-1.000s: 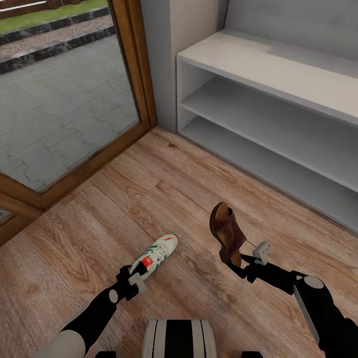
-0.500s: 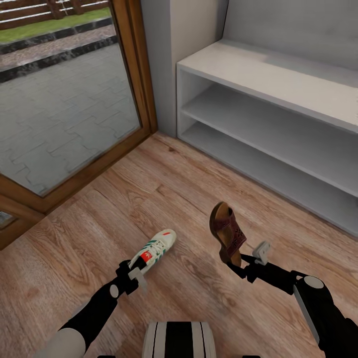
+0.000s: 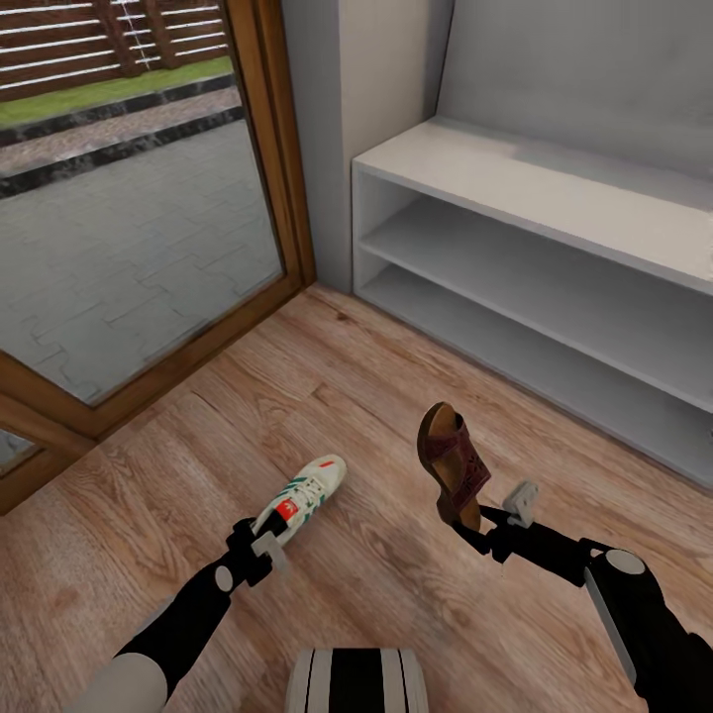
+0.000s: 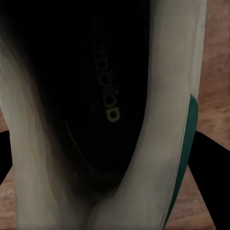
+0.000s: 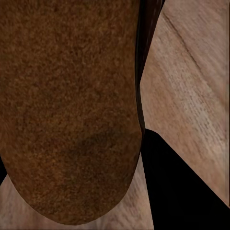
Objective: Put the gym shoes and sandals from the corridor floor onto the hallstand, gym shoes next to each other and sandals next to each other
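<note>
Head view: trainer (image 3: 300, 499) clenched at heel by left tool (image 3: 259, 547), sandal (image 3: 454, 464) gripped upright by right tool (image 3: 489, 533). Rack (image 3: 555, 188) ahead, well apart. Both best carried level, clear of floor (image 3: 327, 386), lowered onto rack shelf before grips are eased.

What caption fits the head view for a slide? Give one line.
Each arm carries footwear toward the hallstand: left gripper holds a gym shoe, right gripper a sandal.

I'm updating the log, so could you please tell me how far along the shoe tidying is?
Nothing is on the hallstand so far; its visible bench top and shelves are bare. In hand: the left gripper holds one gym shoe by the heel, and the right gripper holds one sandal. Both must be shelved; the other two shoes remain.
</note>
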